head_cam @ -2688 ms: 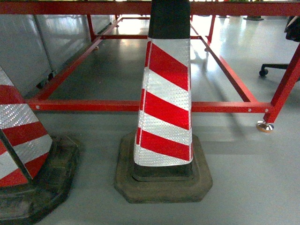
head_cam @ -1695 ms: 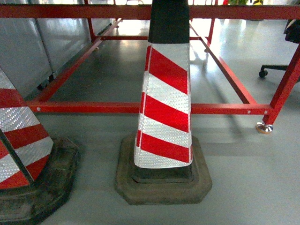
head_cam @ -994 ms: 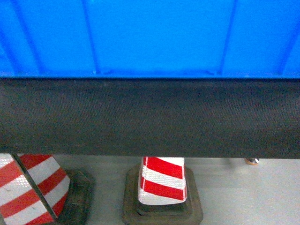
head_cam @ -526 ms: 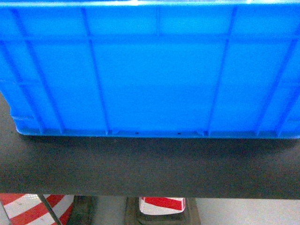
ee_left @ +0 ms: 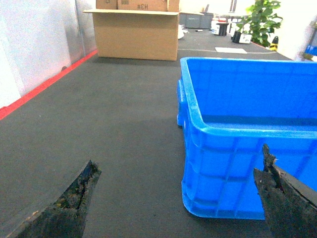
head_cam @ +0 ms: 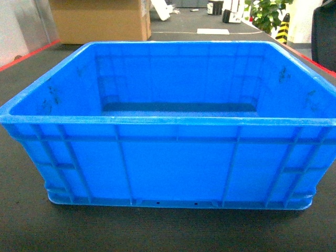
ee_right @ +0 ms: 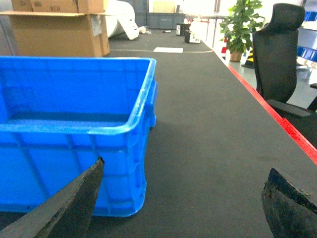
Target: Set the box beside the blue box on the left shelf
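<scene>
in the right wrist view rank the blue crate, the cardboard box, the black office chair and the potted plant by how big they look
1. blue crate, clearly the largest, though it is also nearest the camera.
2. black office chair.
3. cardboard box, close to the chair in apparent size and partly cut off by the frame, so that order is unsure.
4. potted plant, smallest and farthest away.

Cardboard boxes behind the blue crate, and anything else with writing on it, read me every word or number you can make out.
"#3H": dark print on the upper cardboard box, left wrist view, which may be upside down.
Dark print on the cardboard box in the right wrist view: too blurred to read.
The box: no text visible.
</scene>
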### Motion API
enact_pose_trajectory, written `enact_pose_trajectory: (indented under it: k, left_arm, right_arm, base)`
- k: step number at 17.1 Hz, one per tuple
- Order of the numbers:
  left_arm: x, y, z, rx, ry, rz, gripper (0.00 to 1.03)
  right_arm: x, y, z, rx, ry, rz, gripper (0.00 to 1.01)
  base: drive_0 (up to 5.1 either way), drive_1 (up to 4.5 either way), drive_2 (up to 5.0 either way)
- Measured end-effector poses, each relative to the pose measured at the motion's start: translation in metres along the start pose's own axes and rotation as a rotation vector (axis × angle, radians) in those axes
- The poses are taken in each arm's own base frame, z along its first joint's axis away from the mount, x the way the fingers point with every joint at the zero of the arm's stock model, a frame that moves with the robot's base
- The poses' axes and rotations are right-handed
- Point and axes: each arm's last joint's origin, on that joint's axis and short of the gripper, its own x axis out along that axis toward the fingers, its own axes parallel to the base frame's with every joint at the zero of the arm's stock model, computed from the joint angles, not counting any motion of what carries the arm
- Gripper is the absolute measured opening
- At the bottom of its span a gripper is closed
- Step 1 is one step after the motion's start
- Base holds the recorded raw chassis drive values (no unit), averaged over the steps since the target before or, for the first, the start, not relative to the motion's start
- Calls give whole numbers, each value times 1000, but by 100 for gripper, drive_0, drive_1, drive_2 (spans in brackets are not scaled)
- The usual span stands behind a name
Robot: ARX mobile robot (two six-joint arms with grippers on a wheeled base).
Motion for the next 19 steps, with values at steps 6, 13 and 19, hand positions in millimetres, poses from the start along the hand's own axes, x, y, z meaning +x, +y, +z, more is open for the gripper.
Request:
enact_pose_trajectory:
  k: [6, 13, 19]
  left_arm:
    - [0, 0, 0, 0, 3, 0, 98]
    - [0, 0, 0, 0, 2, 0, 98]
    - [0, 0, 0, 0, 3, 0, 98]
  right_arm:
    - [0, 0, 0, 0, 4, 0, 98]
    - [0, 0, 0, 0, 4, 0, 98]
    - [0, 0, 0, 0, 4, 0, 98]
  base:
    - [0, 0, 0]
    - [0, 0, 0]
    - [0, 0, 0]
